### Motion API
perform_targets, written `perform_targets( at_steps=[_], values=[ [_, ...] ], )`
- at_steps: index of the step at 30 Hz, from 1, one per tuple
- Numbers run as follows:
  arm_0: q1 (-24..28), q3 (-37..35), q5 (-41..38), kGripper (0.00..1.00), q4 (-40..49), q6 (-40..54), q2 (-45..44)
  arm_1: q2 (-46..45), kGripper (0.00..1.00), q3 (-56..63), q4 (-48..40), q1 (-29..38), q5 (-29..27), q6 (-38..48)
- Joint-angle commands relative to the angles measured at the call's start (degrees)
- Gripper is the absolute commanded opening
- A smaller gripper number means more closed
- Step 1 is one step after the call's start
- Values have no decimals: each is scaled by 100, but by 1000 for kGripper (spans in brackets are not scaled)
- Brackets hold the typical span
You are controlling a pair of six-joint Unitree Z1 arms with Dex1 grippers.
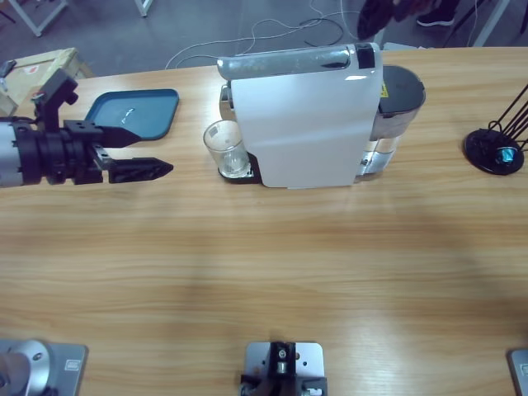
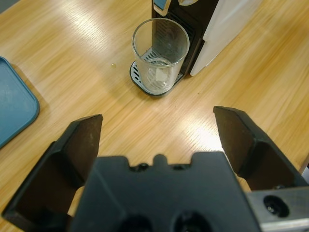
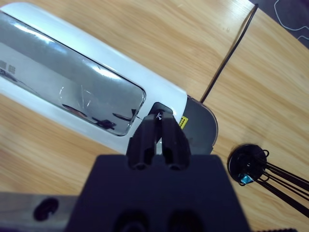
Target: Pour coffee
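Reporter: Coffee machine (image 1: 309, 124), a white box-shaped appliance with a chrome top lever, stands at the far side of the long wooden table (image 1: 264, 272). Where is the coffee?

Editor: A small clear drinking glass (image 1: 225, 148) stands upright on the machine's round black drip tray (image 2: 145, 87), under the spout. In the left wrist view only pale reflections show at the glass bottom; whether a thin layer of coffee lies there cannot be told.

Reporter: And the grippers?

Editor: The left gripper (image 1: 136, 154) reaches in from the left edge, its two black jaws spread wide, pointing at the glass but well apart from it. A blue rounded plastic tray (image 1: 136, 113) lies just beyond it; in the wrist view the tray is cut off by the picture's edge.

Reporter: The right one?

Editor: The right gripper (image 3: 158, 126) shows in its own wrist view and partly at the top edge of the high view, jaws pressed together above the rear end of the machine's chrome lever (image 3: 67, 87). Contact with the machine cannot be judged. A grey water tank (image 1: 396, 107) sits behind the machine, and a black wire stand (image 1: 495, 148) is partly cut off at the right edge.
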Motion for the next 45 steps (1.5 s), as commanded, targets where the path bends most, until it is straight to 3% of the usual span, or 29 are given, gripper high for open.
perform_targets(
  at_steps=[1,45],
  values=[
    [-50,11,-7,996,-36,69,232,347,0,307,-67,-146,-144,-109],
    [-94,29,11,997,-80,69,390,206,0,645,-226,42,-137,-144]
  ],
)
